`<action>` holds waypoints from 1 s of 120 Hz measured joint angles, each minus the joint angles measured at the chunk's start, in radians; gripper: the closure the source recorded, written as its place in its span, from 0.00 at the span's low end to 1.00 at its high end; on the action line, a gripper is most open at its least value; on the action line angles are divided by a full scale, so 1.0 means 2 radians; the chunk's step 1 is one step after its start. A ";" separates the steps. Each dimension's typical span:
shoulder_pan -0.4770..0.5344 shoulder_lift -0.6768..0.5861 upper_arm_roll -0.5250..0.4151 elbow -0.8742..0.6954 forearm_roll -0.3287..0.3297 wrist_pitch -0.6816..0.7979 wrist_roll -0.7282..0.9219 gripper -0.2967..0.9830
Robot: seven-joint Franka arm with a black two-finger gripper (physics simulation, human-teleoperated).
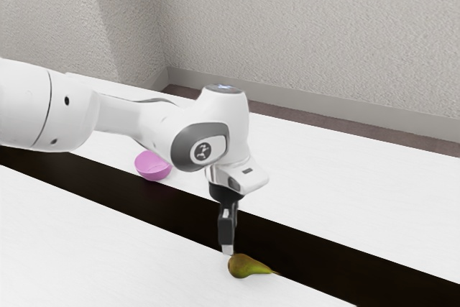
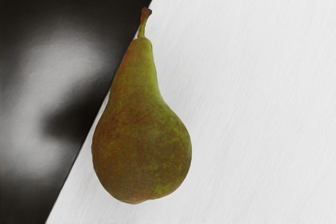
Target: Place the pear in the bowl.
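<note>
OK so, going left to right in the exterior view: the chunky white and grey robot arm (image 1: 43, 106) comes in from the left. Next is a smallish round pink bowl (image 1: 152, 166), on the far side of things, right by the far edge of the long, flat dark band (image 1: 108, 182) that cuts across the smooth white tabletop (image 1: 79, 239)

Further right there's the black two-finger gripper (image 1: 228, 251), pointing pretty much straight down. Honestly can't tell if it's apart or together from this angle. Its lower end is right by the fat round end of a green, brown-mottled pear (image 1: 246, 266), slightly to the left of the pear's middle, and I can't say whether they're touching

The pear is lying on its side on the near white part, well apart from the bowl, nearer and to the right. Fat end is to the left, skinny neck to the right. Wrist view has it under the hand too, belly on the white, with the stem reaching over the edge of the dark band
</note>
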 joint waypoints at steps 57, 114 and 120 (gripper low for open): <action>-0.002 0.074 -0.002 0.022 -0.014 0.054 0.083 0.23; -0.002 0.093 -0.001 0.009 -0.038 0.066 0.126 0.23; -0.002 0.093 -0.001 0.005 -0.040 0.065 0.128 0.23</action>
